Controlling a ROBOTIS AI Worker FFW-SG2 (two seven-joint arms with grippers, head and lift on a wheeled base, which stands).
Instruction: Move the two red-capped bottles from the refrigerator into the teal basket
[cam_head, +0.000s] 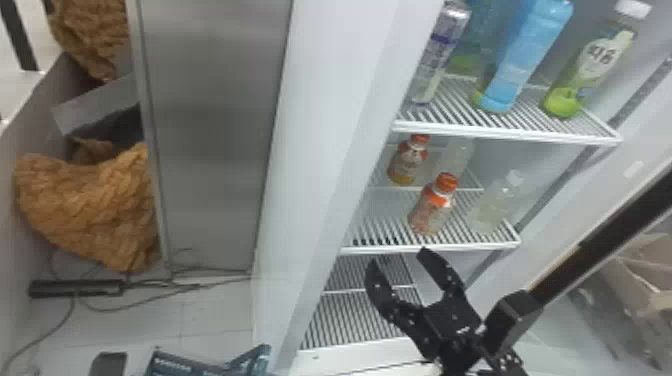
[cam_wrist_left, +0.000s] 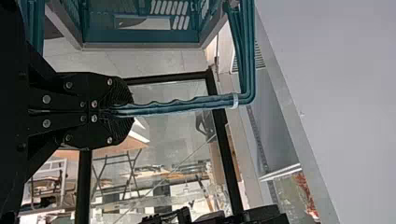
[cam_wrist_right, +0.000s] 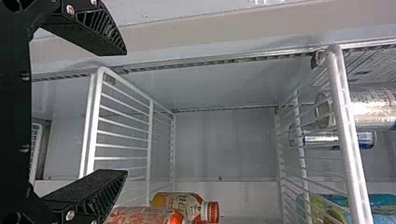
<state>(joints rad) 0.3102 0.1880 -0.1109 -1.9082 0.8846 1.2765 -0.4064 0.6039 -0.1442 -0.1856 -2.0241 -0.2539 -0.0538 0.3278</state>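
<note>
Head view: two red-capped bottles, the rear one (cam_head: 410, 162) and the front one (cam_head: 429, 212), stand on a white wire shelf (cam_head: 450, 246) inside an open refrigerator (cam_head: 325, 125), with clear bottles (cam_head: 492, 207) alongside. The right gripper (cam_head: 398, 257), its fingers spread wide and empty, hangs near the shelf's front edge. On the shelf above stand a can (cam_head: 440, 52), a blue bottle (cam_head: 527, 57) and a green-bottomed bottle (cam_head: 590, 70). In the left wrist view, the left gripper (cam_wrist_left: 125, 111) clamps the handle (cam_wrist_left: 187, 105) of the teal basket (cam_wrist_left: 142, 36) between closed fingers.
</note>
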